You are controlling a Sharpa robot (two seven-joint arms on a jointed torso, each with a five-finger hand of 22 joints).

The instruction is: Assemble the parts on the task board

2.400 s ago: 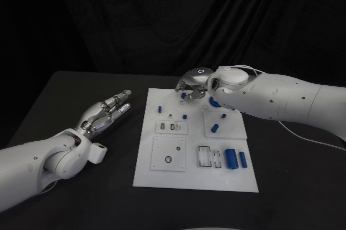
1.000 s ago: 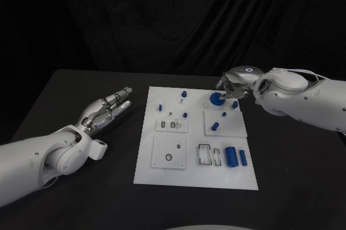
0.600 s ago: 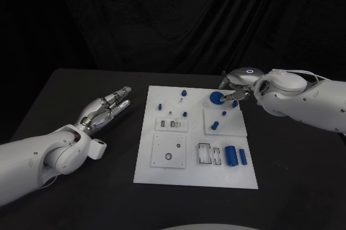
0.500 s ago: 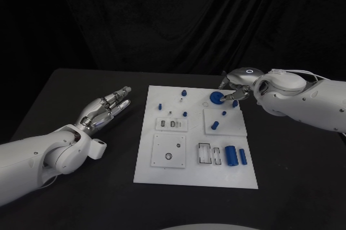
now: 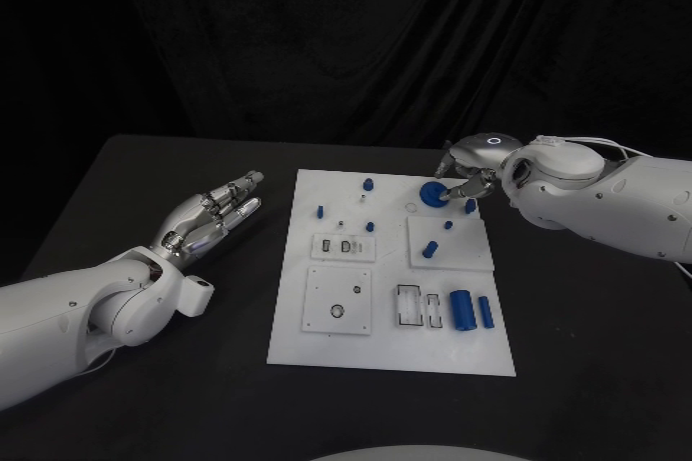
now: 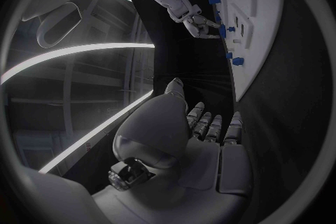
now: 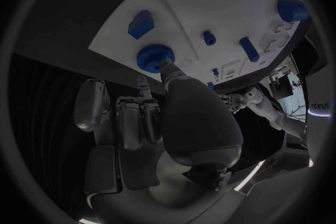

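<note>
Blue gear (image 5: 433, 192) at the task board's (image 5: 389, 356) one o'clock corner; the right hand (image 5: 469, 177) touches it, grasp unclear. Left hand (image 5: 214, 217), at nine o'clock, lies released.

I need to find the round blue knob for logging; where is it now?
In the head view the round blue knob sits at the task board's far right corner, beside the right hand, whose fingertip touches it in the right wrist view.
</note>
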